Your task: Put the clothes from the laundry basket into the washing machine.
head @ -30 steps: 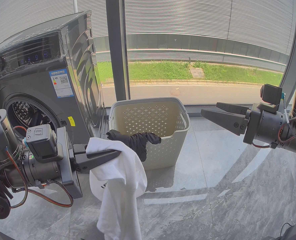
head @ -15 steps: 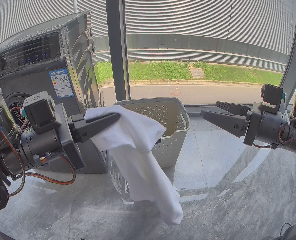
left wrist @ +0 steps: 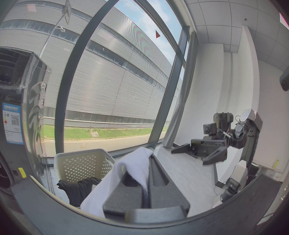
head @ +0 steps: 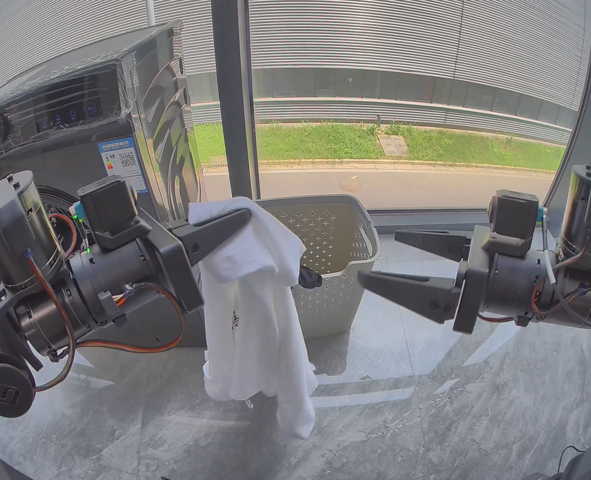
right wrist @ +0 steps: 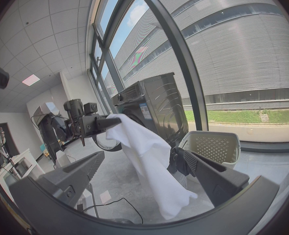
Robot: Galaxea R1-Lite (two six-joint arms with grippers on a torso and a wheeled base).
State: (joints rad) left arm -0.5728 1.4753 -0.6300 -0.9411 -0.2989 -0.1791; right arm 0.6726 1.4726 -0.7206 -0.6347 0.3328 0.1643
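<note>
Dangling from the clamped, level left pincer [head: 239, 220], a white shirt [head: 255, 301]; right pincer [head: 381, 258] outstretched, apart.

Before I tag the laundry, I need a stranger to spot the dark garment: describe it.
Beside the grey washing machine stands a pale perforated laundry basket. Over its rim hangs the black garment, the only dark cloth; the white shirt dangles from the left gripper instead.

Left claw [head: 242, 218] pinched closed (arm roughly level); right claw [head: 380, 257] spread wide, pointing toward it.
</note>
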